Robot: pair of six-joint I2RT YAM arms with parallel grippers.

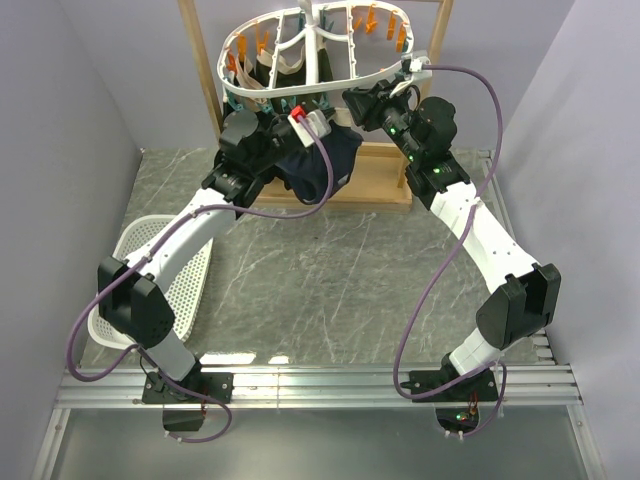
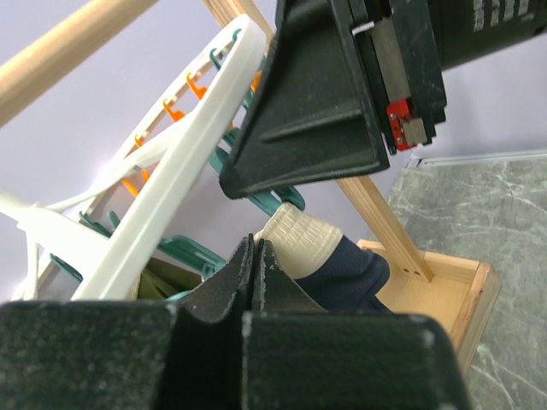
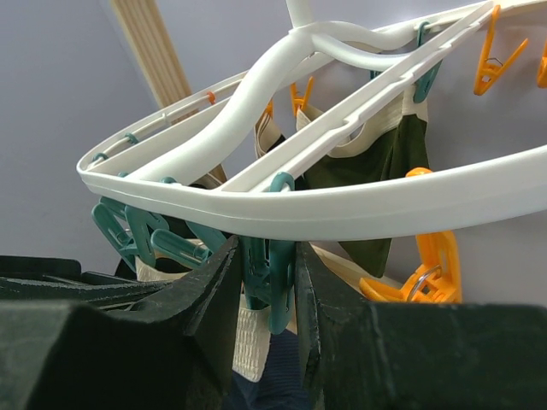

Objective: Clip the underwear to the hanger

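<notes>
The white oval hanger (image 1: 237, 45) hangs at the back centre, with orange and teal pegs; its rim also shows in the right wrist view (image 3: 342, 213). The dark navy underwear (image 1: 325, 165) droops under its near rim. My left gripper (image 1: 318, 130) is shut on the underwear's beige waistband (image 2: 303, 239); its fingers (image 2: 254, 246) are pressed together just under the rim (image 2: 184, 171). My right gripper (image 1: 350, 100) is shut on a teal peg (image 3: 272, 278) below the rim, one finger on each side. The waistband (image 3: 252, 342) sits just under that peg.
An olive-green garment (image 3: 393, 162) hangs clipped inside the ring. The tall wooden frame (image 1: 205, 70) with its base (image 1: 380, 185) holds the hanger. A white mesh basket (image 1: 150, 260) lies on the marbled table (image 1: 340, 290) at the left. An orange peg (image 3: 432, 265) hangs right of my right fingers.
</notes>
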